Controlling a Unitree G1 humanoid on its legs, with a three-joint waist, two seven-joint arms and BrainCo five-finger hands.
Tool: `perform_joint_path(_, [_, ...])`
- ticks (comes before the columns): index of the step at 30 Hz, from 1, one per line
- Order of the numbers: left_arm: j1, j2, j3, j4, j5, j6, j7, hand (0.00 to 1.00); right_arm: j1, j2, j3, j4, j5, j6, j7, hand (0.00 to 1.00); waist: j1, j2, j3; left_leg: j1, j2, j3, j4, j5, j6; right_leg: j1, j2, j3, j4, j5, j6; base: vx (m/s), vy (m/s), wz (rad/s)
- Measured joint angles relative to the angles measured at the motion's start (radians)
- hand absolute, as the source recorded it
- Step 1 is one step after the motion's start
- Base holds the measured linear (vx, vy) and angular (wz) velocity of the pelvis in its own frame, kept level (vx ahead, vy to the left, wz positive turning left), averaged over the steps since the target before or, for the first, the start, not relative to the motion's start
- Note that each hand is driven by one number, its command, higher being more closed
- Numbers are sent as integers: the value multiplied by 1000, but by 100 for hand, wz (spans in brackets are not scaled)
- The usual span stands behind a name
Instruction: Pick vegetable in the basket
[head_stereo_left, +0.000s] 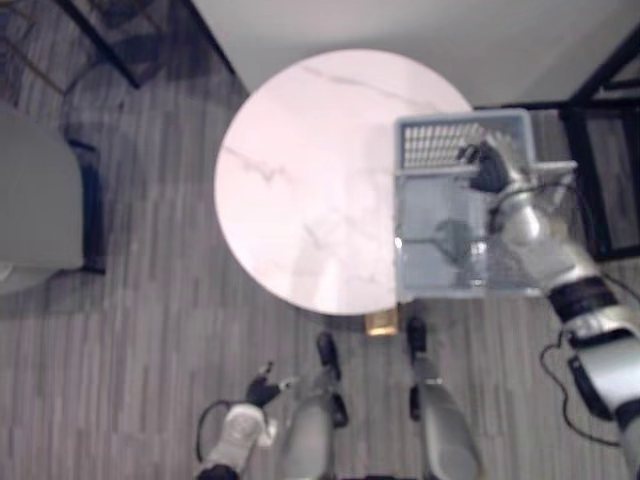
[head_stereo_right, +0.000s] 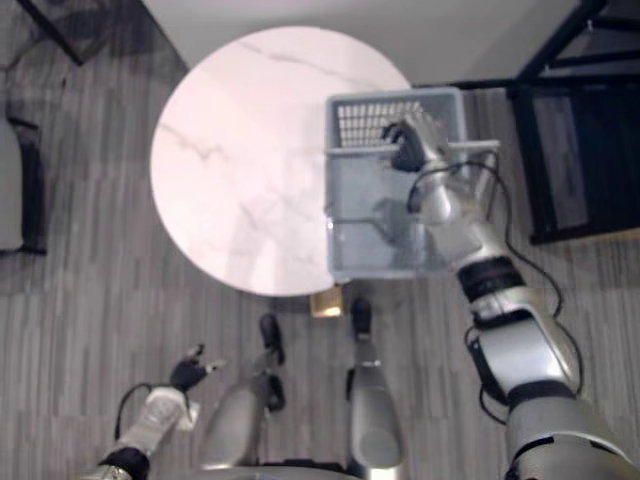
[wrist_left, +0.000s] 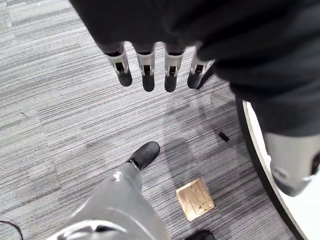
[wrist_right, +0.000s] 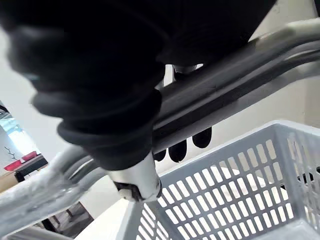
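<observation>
A humanoid robot's right hand grips the handle of a grey plastic basket at the 3 o'clock edge of a round white counter, its fingers curled round the bar from above. The left hand hangs low at 6 o'clock, off the counter and above the grey floor, its fingers straight and holding nothing. Where the vegetable lies cannot be told from these views. The step in hand appears to be securing the basket itself. The next move likely calls for a firm hold on the handle, a level lift, and then finding the vegetable with the 1 free hand.
</observation>
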Motion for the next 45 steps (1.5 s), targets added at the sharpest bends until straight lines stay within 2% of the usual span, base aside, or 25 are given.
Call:
perform_joint_path(5, [2,-6,1,-19,-3,0,-9,0,32,17,-2,5,-6,19,0,100,22,-13,-4,8,-2,5,76,-45,-5,11,12,61,12,4,-1,11,0,-22])
perform_joint_path(7, [39,-19,28,-51,-9,-1,-13,0,81,65,-7,-26,-11,50,9,100,34,-31,-7,-39,24,-119,308,-182,-17,41,37,116,24,5,-3,31,-6,-93])
perform_joint_path(9, [115,-57,81,-49,-10,5,-15,0,261,162,-45,-158,-1,60,36,100,49,-44,-42,-29,38,-381,494,-365,-69,63,115,247,32,-6,-1,-35,103,-197])
perform_joint_path(11, [135,-48,90,-29,-6,24,-19,0,441,201,-92,-264,29,53,58,100,19,-69,-74,23,34,-403,481,-452,-75,60,133,318,25,-7,-4,-52,217,-164])
perform_joint_path(12, [128,-30,99,-17,5,37,-24,0,563,227,-128,-305,41,61,80,100,-6,-111,-88,57,13,-341,460,-450,-57,56,110,338,23,-7,-4,-37,237,-134])
perform_joint_path(14, [124,-23,98,4,25,53,-26,0,738,253,-182,-375,41,72,111,100,-36,-148,-108,133,-20,-236,419,-445,-29,58,82,373,32,-2,-13,-29,223,-139])
perform_joint_path(16, [103,-17,87,23,68,60,-35,0,842,270,-257,-427,40,80,111,100,-70,-144,-108,179,-39,-151,418,-442,2,50,50,289,59,-37,-146,-46,218,-145])
perform_joint_path(17, [72,-15,80,37,91,62,-41,0,867,277,-297,-423,39,97,107,100,-85,-130,-110,191,-22,-95,405,-419,45,20,20,129,106,-141,-254,-67,106,-128])
perform_joint_path(20, [51,4,82,29,93,69,-54,0,966,295,-353,-424,38,104,108,100,-90,-138,-123,311,-25,74,355,-427,41,-37,-37,-184,530,-171,-215,59,76,-163])
perform_joint_path(21, [60,9,108,22,92,73,-55,0,986,302,-336,-419,38,105,109,100,-79,-147,-128,317,-30,118,383,-432,47,-28,-32,-229,507,-135,-212,-41,54,-219])
perform_joint_path(22, [65,6,132,42,91,85,-57,0,992,328,-300,-406,38,97,109,100,-75,-133,-148,295,-25,128,374,-444,104,16,25,-187,326,-19,-163,-222,13,-241])
perform_joint_path(23, [86,-13,152,46,90,82,-61,0,1007,340,-315,-407,38,93,111,100,-67,-93,-174,303,11,185,265,-395,94,18,33,-264,362,-103,-213,-265,-33,-213])
perform_joint_path(24, [94,-15,158,39,90,79,-60,0,1009,360,-314,-400,38,93,111,100,-66,-100,-181,324,1,232,244,-388,69,14,-11,-340,463,-195,-211,-179,-37,-188])
perform_joint_path(25, [96,-13,154,37,89,86,-58,0,1021,378,-315,-390,38,89,110,100,-78,-101,-194,333,-5,304,248,-381,69,47,-95,-461,552,-313,-157,-70,-43,-176])
perform_joint_path(27, [111,-18,156,36,88,86,-59,0,1031,389,-315,-352,38,84,111,100,-75,-100,-216,336,-1,402,253,-380,66,114,-173,-566,518,-356,-122,-38,-86,-162])
perform_joint_path(28, [117,-18,161,37,88,87,-58,0,1038,400,-317,-341,38,83,109,100,-62,-103,-221,341,6,455,263,-376,59,134,-160,-567,446,-343,-64,-24,-189,-160])
perform_joint_path(31, [152,-59,196,39,81,82,-52,0,1057,402,-363,-224,40,91,109,100,-57,-76,-237,412,81,551,340,-345,7,208,-21,-438,290,-273,-92,39,-245,-158])
perform_joint_path(32, [175,-68,198,37,75,79,-50,0,1068,401,-364,-175,40,99,108,100,-55,-85,-250,379,152,544,532,-345,10,234,19,-371,239,-274,-93,61,-273,-152])
perform_joint_path(33, [189,-75,198,36,70,80,-49,0,1074,398,-365,-136,40,105,107,100,-36,-85,-252,292,231,461,759,-348,82,259,54,-317,196,-285,-103,90,-285,-149])
perform_joint_path(34, [191,-80,204,31,65,80,-50,0,1078,389,-370,-114,41,115,107,100,-31,-95,-245,236,236,384,830,-369,70,266,63,-295,179,-286,-105,102,-195,-131])
perform_joint_path(36, [188,-85,216,22,18,80,-27,0,1094,364,-401,-13,38,141,109,100,-25,-87,-239,76,175,191,888,-403,24,302,62,-276,146,-286,-105,163,-68,-85])
perform_joint_path(40, [192,-101,216,0,-39,78,-23,0,1138,373,-480,68,68,173,105,100,2,-74,-235,14,106,226,603,-369,32,368,58,-264,116,-284,-97,221,37,-50])
perform_joint_path(43, [205,-117,217,0,-49,78,-24,0,1135,369,-526,145,106,169,103,100,32,-59,-244,0,35,182,375,-249,71,392,70,-224,108,-304,-55,308,149,-49])
perform_joint_path(44, [214,-115,232,1,-52,78,-26,0,1127,381,-553,182,107,168,102,100,33,-70,-250,9,10,162,389,-244,147,396,49,-221,162,-356,-26,319,173,-7])
perform_joint_path(45, [216,-109,236,2,-59,79,-27,0,1131,390,-558,194,109,168,102,100,31,-76,-258,25,-5,160,385,-259,153,395,26,-223,207,-385,-9,396,180,16])
